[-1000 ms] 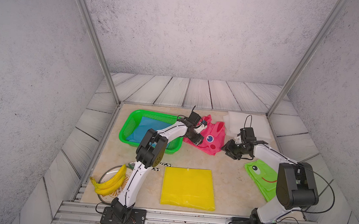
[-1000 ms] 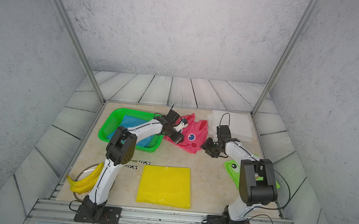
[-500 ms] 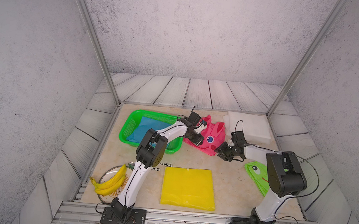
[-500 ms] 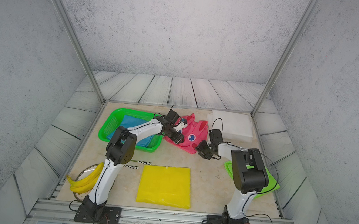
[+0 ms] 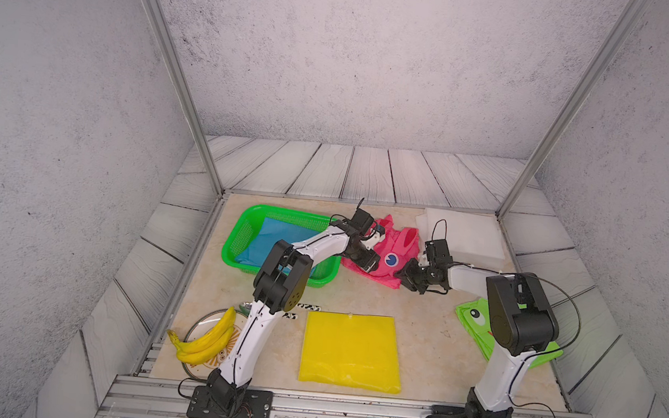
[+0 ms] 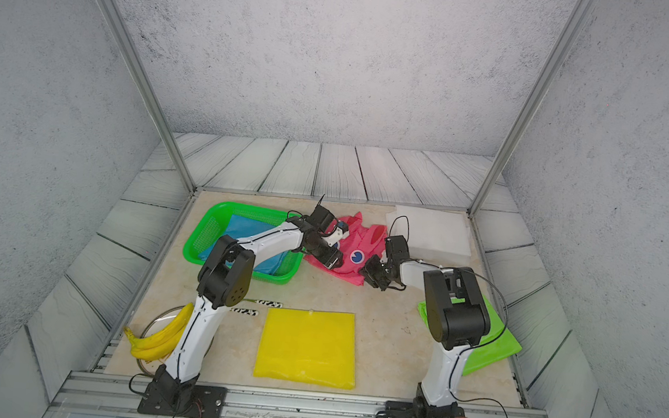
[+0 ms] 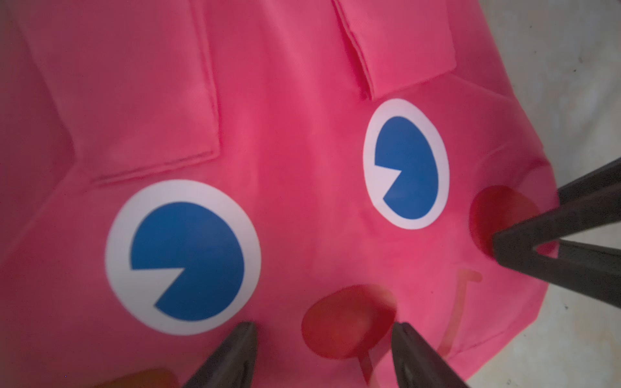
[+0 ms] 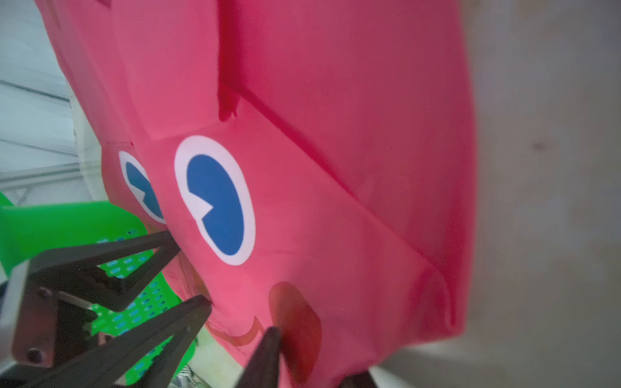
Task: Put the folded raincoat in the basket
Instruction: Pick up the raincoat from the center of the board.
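Right gripper (image 5: 404, 275) is pinching the pink raincoat (image 5: 399, 245); left gripper (image 5: 372, 263), spread, is hovering nearer the basket (image 5: 236, 238).

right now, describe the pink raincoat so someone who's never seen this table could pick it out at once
On the beige tabletop, look to the far side, beside the bright green basket. The pink folded raincoat lies there, outside the basket. Unlike the yellow folded sheet and the frog-faced green raincoat nearer the front, it has blue-and-white cartoon eyes and red cheeks.
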Controlling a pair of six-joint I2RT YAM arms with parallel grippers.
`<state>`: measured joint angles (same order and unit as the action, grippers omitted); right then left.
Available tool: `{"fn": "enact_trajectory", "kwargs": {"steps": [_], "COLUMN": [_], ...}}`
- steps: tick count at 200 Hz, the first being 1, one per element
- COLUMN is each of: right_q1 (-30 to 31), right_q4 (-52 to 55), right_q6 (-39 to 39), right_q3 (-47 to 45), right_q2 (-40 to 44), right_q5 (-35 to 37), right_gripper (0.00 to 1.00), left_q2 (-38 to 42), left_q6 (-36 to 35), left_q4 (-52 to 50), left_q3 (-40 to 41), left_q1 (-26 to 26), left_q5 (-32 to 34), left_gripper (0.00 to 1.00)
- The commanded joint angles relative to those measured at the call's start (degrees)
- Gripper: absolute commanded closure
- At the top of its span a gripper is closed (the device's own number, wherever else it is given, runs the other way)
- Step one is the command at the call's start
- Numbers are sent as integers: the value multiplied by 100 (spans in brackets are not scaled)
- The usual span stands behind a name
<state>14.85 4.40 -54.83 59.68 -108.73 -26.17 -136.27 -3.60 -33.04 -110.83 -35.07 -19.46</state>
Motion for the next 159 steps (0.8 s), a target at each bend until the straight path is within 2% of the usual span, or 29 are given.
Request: {"fn": "enact_trajectory", "kwargs": {"steps": [1,15,42,77,114,143,159], "right_q1": [80,87,88,80,41,27,39], "right_q4": [489,461,561,1183,2078,2119,2000], "right_q6": [130,148,141,204,195,-134,-387], "right_q3": [85,64,-35,14,211,60,-36], "right_q2": [-263,-209,156,783,1251,1560,1680], "right_q5": [63,19,-104,-407,-447,-661,-808], "right_gripper": [89,100,100,100,100,100,100], "left_q2": [-289,-272,-80,679,1691,2421,2579], "left_q6": [34,-11,-483,-1456,-2733,-3829,-4355], "left_q4": [-366,-392,-594,-749,-264,479,633], "left_q3": [105,106,96,378,1344,2427,2750], "left_q1": [-44,-44,-44,-44,-74,-96,-121], "left_q5": [-179,-224,-704,-1492,-2191,-2807,-2848], "left_gripper": [31,31,31,30,28,24,21]}}
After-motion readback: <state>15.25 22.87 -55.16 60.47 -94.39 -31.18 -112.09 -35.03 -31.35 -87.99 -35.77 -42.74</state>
